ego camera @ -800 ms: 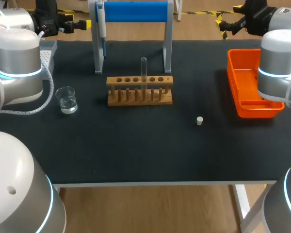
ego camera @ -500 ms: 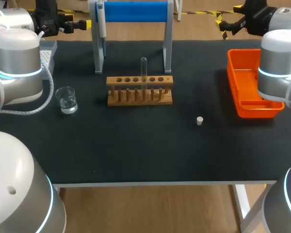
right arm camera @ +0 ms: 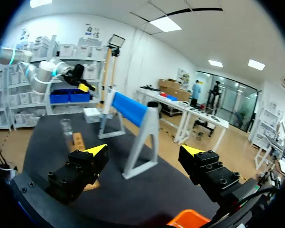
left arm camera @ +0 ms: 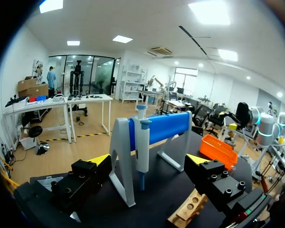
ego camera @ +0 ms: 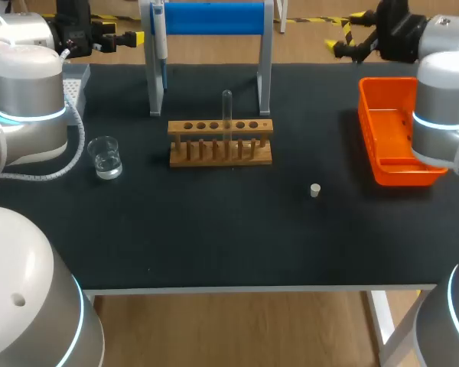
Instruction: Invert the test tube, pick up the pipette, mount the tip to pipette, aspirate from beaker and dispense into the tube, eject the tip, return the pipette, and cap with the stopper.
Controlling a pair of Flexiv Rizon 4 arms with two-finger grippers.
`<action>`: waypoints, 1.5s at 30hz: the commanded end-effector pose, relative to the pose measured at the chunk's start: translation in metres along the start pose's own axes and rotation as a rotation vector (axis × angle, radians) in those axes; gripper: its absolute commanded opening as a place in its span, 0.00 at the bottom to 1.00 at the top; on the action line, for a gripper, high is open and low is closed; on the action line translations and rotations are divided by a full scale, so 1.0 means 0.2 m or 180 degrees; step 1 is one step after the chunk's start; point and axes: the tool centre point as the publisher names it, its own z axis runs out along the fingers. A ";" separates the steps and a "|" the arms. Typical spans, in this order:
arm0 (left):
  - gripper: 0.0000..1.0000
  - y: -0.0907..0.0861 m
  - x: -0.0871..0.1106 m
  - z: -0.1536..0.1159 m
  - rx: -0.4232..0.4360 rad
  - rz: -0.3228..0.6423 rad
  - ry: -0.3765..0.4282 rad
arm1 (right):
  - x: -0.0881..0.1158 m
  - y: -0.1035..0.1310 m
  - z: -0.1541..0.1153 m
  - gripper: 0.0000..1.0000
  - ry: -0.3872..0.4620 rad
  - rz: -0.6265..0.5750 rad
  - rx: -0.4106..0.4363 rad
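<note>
A clear test tube [ego camera: 226,113] stands upright in the wooden rack [ego camera: 220,143] at mid-table. The pipette [ego camera: 159,30] hangs on the blue-barred stand [ego camera: 213,17] at the back. A glass beaker [ego camera: 105,157] with liquid sits left of the rack, and a small white stopper [ego camera: 315,189] lies to its right. My left gripper [ego camera: 115,38] hovers at the back left, open and empty; its wrist view shows the pipette [left arm camera: 142,152] straight ahead of the left gripper [left arm camera: 147,161]. At the back right, my right gripper [ego camera: 344,43] is open and empty, facing the stand [right arm camera: 133,111] from its end.
An orange tray [ego camera: 394,141] sits at the right edge of the black mat. A grey tip box [ego camera: 75,80] is at the back left beside my left arm. The rack [right arm camera: 78,140] and beaker [right arm camera: 65,126] appear past the right gripper [right arm camera: 145,151].
The right arm's wrist has shifted and turned a little to the left at the back right. Everything on the table and the left arm are as before.
</note>
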 end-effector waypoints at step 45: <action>1.00 0.14 0.47 -0.14 0.0095 0.0386 0.0081 | 0.92 -0.32 -0.08 1.00 0.0676 0.0034 -0.0402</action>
